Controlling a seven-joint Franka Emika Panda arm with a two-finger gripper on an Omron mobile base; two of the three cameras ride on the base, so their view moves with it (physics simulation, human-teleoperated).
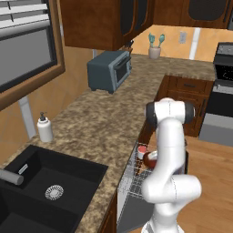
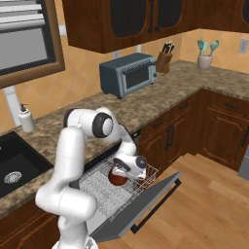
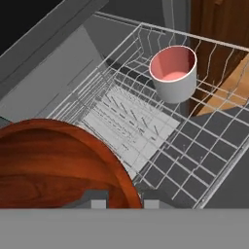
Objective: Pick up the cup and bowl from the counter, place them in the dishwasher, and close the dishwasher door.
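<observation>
the countertop (image 1: pixel 104 118) runs long above the open dishwasher (image 2: pixel 104 194), its door (image 2: pixel 146 204) lowered flat. over the pulled-out wire rack (image 3: pixel 194 160), the pincer (image 2: pixel 118 171) grips the glossy reddish-brown bowl (image 3: pixel 53 165) by its rim. the pale, red-lined cup (image 3: pixel 173 73) stands upright near the rack's far corner, apart from the bowl.

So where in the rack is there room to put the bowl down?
The bowl, held in the gripper, hangs over the rack. The rack floor is bare between the bowl and the cup, and along the rim on the door side. It is crowded only in the cup's corner.
</observation>
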